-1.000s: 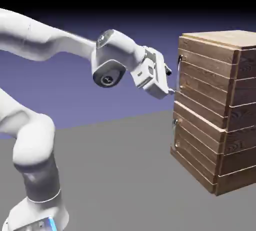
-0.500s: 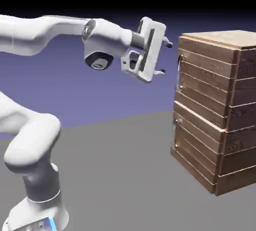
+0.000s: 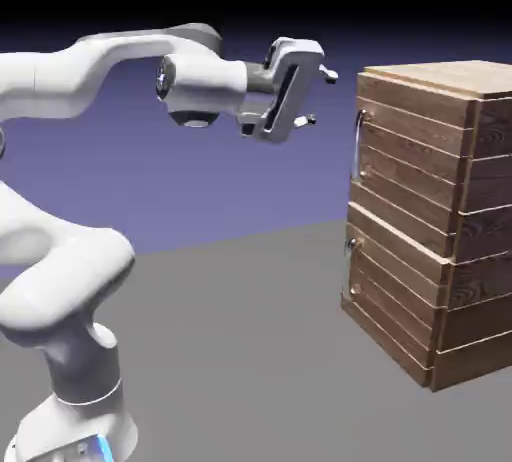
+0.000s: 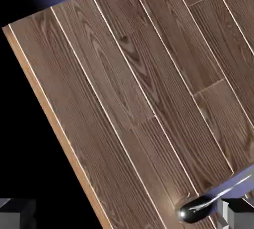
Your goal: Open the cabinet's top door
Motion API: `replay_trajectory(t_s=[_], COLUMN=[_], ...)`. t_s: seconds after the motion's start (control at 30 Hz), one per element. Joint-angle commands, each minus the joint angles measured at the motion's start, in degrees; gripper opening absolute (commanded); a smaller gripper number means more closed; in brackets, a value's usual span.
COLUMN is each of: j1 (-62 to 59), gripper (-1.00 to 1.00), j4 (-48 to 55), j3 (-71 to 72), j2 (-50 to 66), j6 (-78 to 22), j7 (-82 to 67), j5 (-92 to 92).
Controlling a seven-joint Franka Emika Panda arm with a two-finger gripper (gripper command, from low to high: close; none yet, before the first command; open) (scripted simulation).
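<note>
So the jaws of the gripper (image 3: 321,98) are spread wide with nothing between them, which is what you want here. I'd line up before going in: drop the hand a bit, square it to the door (image 3: 412,155), and roll it so one finger goes down each side of the handle (image 3: 357,146). Then ease forward, close, and only then pull, following the door's swing (yanking it straight back could slip the grip, I reckon).

As for where stuff is: the door looks shut, ahead of the jaws with a visible gap. Its handle is ahead of the fingertips too, and mostly lower than them. In the hand view it shows way off-centre, right by the right-hand fingertip (image 4: 236,214), so closing in without shifting sideways might just bump it.
</note>
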Motion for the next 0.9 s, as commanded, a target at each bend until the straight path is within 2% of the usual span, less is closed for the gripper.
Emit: replay_trajectory(t_s=[0.0,0.67,0.73,0.87], j1=[-1.02,-21.40,-22.11,-30.31], gripper=[0.00,0.00,0.00,0.00], j4=[0.43,9.08,9.38,16.46], j3=[1.15,24.20,25.00,27.83], j2=[-0.60,-12.50,-12.91,-12.05], j6=[-0.17,-3.65,-3.77,-4.53], j7=[1.28,26.76,27.65,27.94], j5=[2.50,52.34,54.08,54.54])
